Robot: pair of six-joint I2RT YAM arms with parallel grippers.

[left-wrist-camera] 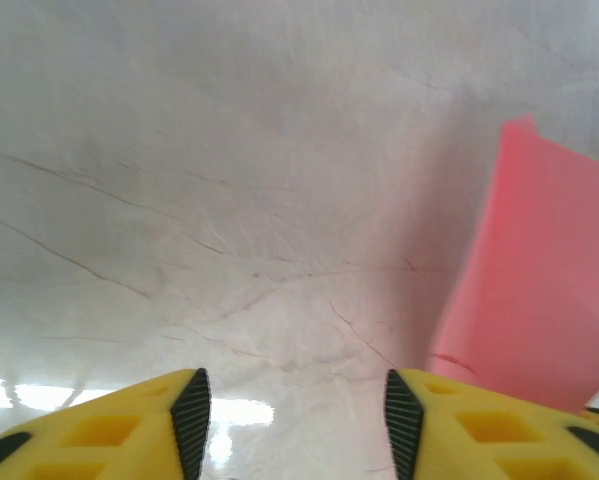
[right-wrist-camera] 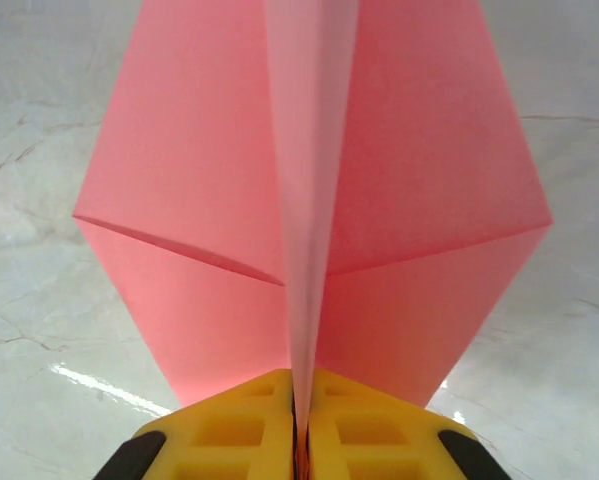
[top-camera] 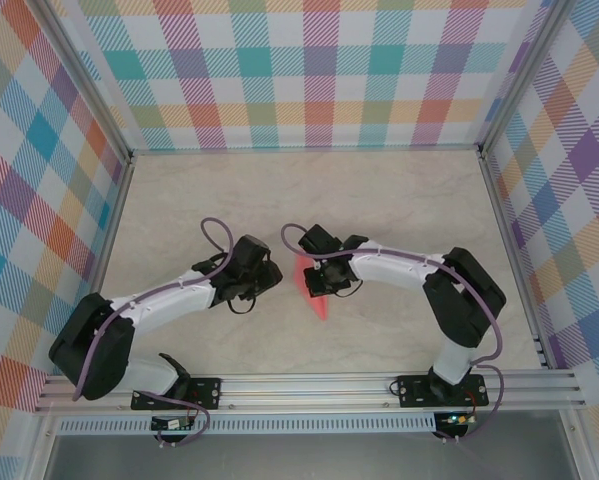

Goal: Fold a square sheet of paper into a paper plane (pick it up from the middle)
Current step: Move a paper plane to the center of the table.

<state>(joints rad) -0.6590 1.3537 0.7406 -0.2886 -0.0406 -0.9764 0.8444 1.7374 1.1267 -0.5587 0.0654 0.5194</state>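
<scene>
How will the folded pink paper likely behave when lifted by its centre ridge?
Probably light: the right claw pinches the folded pink paper by its ridge alone. Thin flaps may flop; creases likely stiffen the middle.

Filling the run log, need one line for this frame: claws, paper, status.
left claw: open, empty | right claw: shut on paper plane at centre ridge | plane: folded, wings spread either side
</scene>
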